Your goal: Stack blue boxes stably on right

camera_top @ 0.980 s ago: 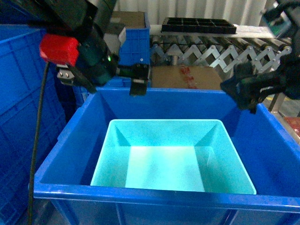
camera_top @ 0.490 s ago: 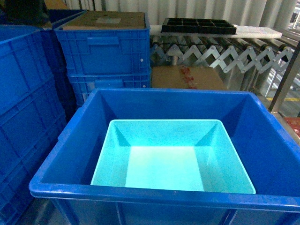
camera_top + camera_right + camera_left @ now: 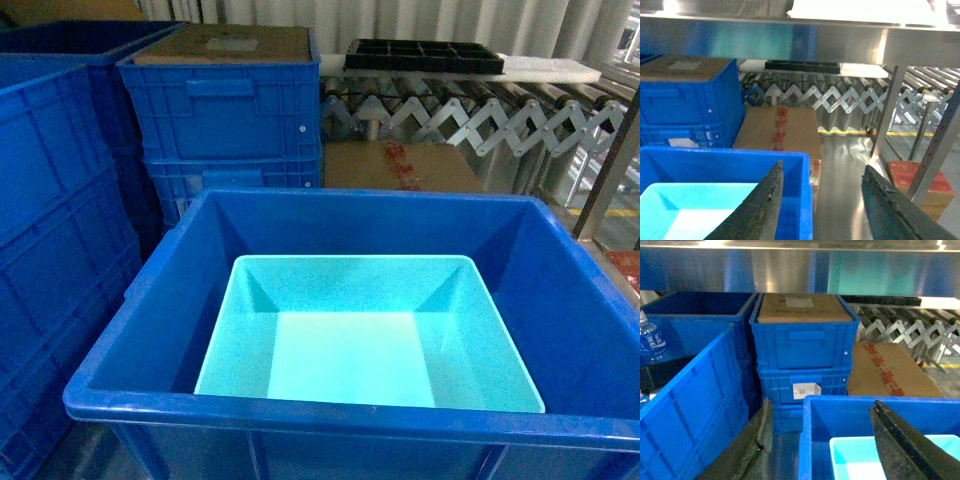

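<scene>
One light turquoise blue box (image 3: 370, 340) sits empty inside a big royal-blue crate (image 3: 350, 415), filling most of its floor. Neither gripper shows in the head view. In the left wrist view my left gripper (image 3: 821, 404) is open, its dark fingers (image 3: 752, 445) either side of the crate's left wall (image 3: 807, 440), with a corner of the blue box (image 3: 860, 460) below. In the right wrist view my right gripper (image 3: 823, 166) is open above the crate's right wall (image 3: 805, 200), and the blue box (image 3: 690, 210) lies at lower left. Both hold nothing.
Ribbed blue crates are stacked behind (image 3: 230, 110) and at the left (image 3: 50, 250). A cardboard box (image 3: 400, 165) lies behind the big crate. A roller conveyor (image 3: 470, 110) carries a black tray (image 3: 420, 52). A red box (image 3: 912, 180) and metal legs (image 3: 935, 145) stand right.
A second ago both arms hung over the crate's back corners in the head view; they have since left that view. The blue box has not moved.
</scene>
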{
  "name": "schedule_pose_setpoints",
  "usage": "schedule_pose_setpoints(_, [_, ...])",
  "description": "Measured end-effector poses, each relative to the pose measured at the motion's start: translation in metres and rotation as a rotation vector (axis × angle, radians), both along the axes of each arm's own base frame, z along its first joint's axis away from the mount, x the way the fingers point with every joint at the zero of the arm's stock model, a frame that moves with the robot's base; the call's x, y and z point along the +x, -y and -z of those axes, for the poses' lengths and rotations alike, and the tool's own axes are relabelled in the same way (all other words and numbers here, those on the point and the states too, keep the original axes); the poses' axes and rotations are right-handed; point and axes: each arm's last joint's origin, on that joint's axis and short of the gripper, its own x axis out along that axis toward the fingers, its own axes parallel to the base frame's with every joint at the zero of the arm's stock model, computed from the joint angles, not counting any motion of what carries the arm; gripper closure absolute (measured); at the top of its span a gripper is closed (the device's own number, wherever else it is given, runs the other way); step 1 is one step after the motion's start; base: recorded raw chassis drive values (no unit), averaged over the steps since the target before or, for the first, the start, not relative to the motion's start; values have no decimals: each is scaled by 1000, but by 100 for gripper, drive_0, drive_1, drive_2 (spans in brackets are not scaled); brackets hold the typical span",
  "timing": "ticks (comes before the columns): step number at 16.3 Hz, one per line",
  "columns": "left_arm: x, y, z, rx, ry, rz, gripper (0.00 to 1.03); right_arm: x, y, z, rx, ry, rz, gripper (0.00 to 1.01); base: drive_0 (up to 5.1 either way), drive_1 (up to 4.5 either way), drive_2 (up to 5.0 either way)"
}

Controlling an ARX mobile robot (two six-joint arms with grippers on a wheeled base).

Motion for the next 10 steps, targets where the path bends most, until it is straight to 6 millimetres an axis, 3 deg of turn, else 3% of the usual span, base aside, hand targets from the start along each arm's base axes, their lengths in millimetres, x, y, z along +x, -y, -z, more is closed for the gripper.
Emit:
schedule_pose_setpoints(2, [-18,-15,27,4,-4,3,75,-8,-1,29,0,-29,-8,82,0,0,0])
schedule_pose_setpoints(4, [-32,-25,46,5,-11,7,100,-17,-1,42,3,-13,-8,99,0,0,0])
schedule_pose_setpoints(10, [-52,-37,66,5,-8,2,101,-27,-1,64,4,-26,-8,99,0,0,0])
